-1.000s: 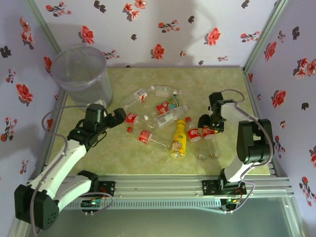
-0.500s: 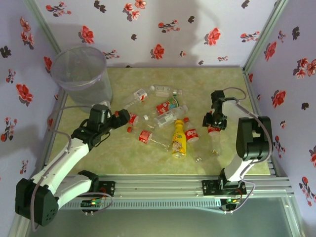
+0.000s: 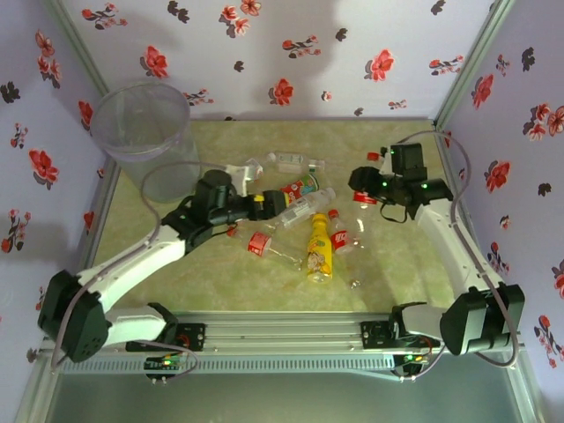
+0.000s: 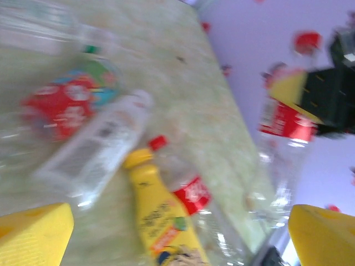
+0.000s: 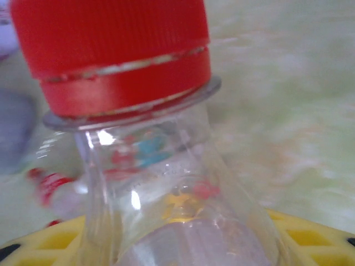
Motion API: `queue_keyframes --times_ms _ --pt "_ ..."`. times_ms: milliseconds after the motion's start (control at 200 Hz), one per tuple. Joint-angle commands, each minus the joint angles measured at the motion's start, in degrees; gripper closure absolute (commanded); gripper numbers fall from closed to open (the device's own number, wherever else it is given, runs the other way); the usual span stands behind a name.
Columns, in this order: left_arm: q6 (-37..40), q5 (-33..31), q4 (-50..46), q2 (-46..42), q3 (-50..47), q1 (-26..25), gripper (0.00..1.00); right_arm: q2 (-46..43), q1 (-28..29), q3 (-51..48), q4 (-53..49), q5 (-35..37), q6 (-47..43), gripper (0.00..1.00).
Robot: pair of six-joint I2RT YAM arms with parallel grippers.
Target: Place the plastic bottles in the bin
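I'm at the carry step: my right gripper [image 3: 370, 185] clamps 1 red-capped bottle [image 5: 166, 183], apparently clear of the table [image 3: 397, 264], at the right. My left gripper [image 3: 273, 204] gapes wide over the loose bottles [image 3: 308, 211]. Next: hand the bottle over to my left gripper, which takes it to the far-left bin [image 3: 172, 163] and releases it above the rim.

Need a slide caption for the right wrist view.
Right end effector grips a clear bottle below its red cap.
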Motion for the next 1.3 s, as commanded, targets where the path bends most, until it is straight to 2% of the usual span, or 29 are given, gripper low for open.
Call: queue_keyframes --times_ms 0,140,435,690,785,875,1085,1140,1295 --pt "4.32 7.03 4.19 4.83 4.83 -3.79 0.01 1.72 3.41 -2.12 13.00 -9.95 10.48 0.44" --pt "5.73 7.36 4.07 9.45 7.41 -6.59 0.04 4.94 7.45 -2.03 19.54 -13.15 14.38 0.44" --pt "5.22 6.55 5.21 14.64 9.22 -6.65 0.10 7.58 11.17 -3.07 26.24 -16.27 17.86 0.44" --pt "5.21 5.60 5.71 15.24 9.62 -6.64 0.44 8.56 11.26 -3.05 26.98 -17.00 17.81 0.44" --pt "5.77 5.06 5.09 14.97 10.00 -6.65 0.49 8.89 11.26 -2.84 27.07 -17.31 17.54 0.44" --pt "6.21 4.84 4.12 15.15 10.73 -6.56 0.51 8.90 11.24 -2.40 26.97 -17.70 17.01 0.38" --pt "7.31 4.79 0.32 14.85 13.36 -4.67 0.53 6.58 8.81 0.85 19.87 -17.51 11.81 0.01" --pt "7.91 4.79 -1.83 14.40 14.78 -3.69 0.54 4.79 6.95 1.31 17.47 -16.26 10.45 0.01" --pt "13.01 4.79 -11.30 12.37 21.05 0.19 0.57 -4.43 -4.19 -3.18 15.65 -11.01 12.68 0.01"
